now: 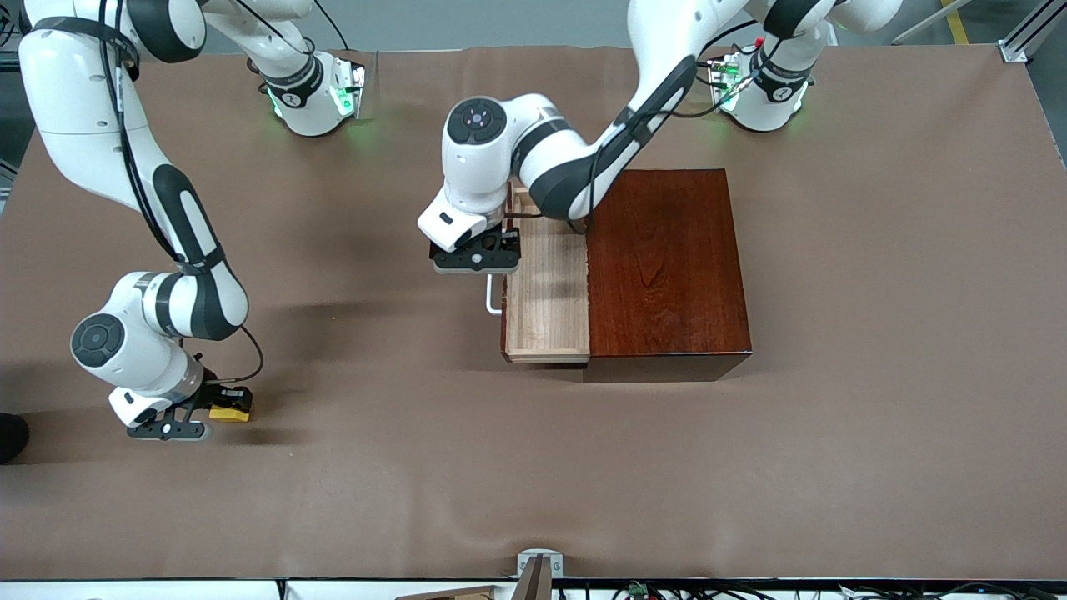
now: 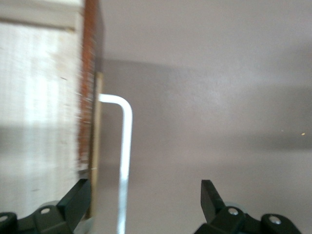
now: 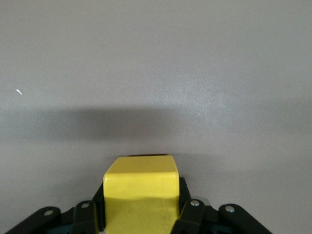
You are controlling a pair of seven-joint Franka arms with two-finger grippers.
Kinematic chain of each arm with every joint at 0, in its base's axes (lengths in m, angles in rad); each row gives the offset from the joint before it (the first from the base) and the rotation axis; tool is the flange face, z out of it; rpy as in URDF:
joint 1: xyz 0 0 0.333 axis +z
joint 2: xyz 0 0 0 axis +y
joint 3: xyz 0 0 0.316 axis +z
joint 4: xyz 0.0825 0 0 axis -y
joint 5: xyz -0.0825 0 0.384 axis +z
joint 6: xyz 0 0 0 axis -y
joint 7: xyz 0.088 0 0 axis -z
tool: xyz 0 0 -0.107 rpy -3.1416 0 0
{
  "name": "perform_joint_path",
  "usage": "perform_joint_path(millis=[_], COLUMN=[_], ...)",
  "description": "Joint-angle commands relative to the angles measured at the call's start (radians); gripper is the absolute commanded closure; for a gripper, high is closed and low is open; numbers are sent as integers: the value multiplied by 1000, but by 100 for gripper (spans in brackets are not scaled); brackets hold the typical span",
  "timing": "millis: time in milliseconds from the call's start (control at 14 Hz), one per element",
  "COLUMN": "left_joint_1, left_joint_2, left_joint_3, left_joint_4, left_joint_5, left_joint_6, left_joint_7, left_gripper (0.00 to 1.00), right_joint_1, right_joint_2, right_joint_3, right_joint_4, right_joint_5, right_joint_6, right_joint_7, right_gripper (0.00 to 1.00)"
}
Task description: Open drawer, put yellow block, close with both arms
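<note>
The dark reddish-brown box (image 1: 667, 267) stands mid-table with its pale wood drawer (image 1: 546, 354) pulled out toward the right arm's end; the tray is empty. My left gripper (image 1: 488, 265) is at the white bar handle (image 1: 492, 297). In the left wrist view the gripper (image 2: 144, 200) is open, with the handle (image 2: 126, 156) between the fingers and not gripped. My right gripper (image 1: 221, 407) is low at the table near the right arm's end, shut on the yellow block (image 1: 231, 410). In the right wrist view the block (image 3: 141, 195) fills the gripper (image 3: 141, 214), one finger on each side.
Brown cloth covers the table (image 1: 533, 467). The box is the only large obstacle. A small metal bracket (image 1: 539, 565) sits at the table edge nearest the front camera. The arm bases stand along the edge farthest from that camera.
</note>
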Motion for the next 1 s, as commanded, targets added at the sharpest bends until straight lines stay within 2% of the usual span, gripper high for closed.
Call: perform_joint_path(millis=[0, 214, 357, 500, 643, 786, 929], left_joint_1=[33, 130, 206, 291, 396, 498, 614], left_joint_2=[-134, -264, -363, -432, -511, -605, -638], left_joint_3=[6, 7, 4, 3, 0, 3, 1], left_joint_4=[-22, -25, -48, -51, -91, -187, -233], left_joint_5=[-25, -86, -99, -100, -112, -128, -131], left_joint_6=[-96, -238, -361, -497, -579, -588, -588], left_joint_7=[-15, -1, 40, 171, 348, 512, 653], left_gripper=[0, 0, 0, 0, 0, 0, 0], right_joint_1=[-8, 1, 15, 29, 32, 34, 32], right_joint_2=[-23, -64, -98, -142, -199, -239, -256], right_joint_3=[11, 17, 31, 46, 126, 207, 285], right_joint_4=[40, 131, 156, 150, 148, 148, 153], right_joint_5=[-13, -5, -5, -4, -2, -2, -4], right_joint_6=[-104, -333, -382, -387, -401, -434, -433], right_joint_7=[-115, -201, -278, -359, -406, -412, -418], right_gripper=[100, 100, 100, 100, 100, 100, 100])
